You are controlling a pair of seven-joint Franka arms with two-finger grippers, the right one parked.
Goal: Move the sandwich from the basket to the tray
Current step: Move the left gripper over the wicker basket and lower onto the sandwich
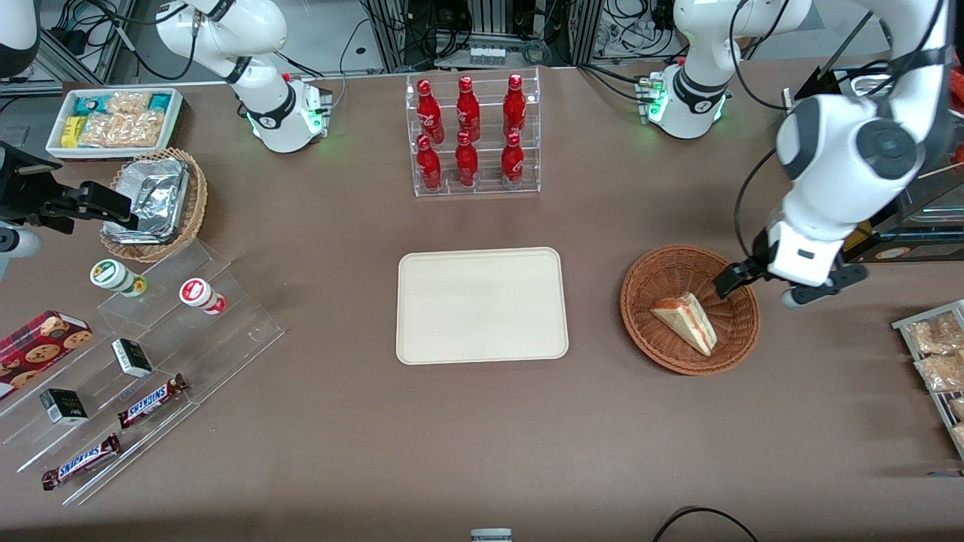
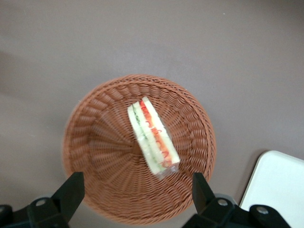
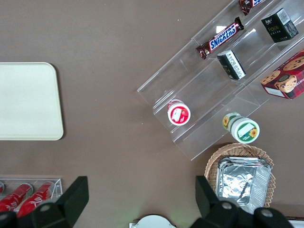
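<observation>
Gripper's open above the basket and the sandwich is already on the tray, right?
No. The front view shows the sandwich lying in the basket; the tray holds nothing. The gripper does hover open above the basket.

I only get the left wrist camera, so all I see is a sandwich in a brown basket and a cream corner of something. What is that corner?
Observer: It belongs to the tray, a flat rectangular one beside the basket, and it holds nothing.
Operator: Is anything else near it?
Observer: Yes, a clear rack of red bottles stands farther from the front camera than the tray.
Operator: And where is the claw thing?
Observer: The gripper hangs above the basket's rim, its fingers open, not touching the sandwich.
</observation>
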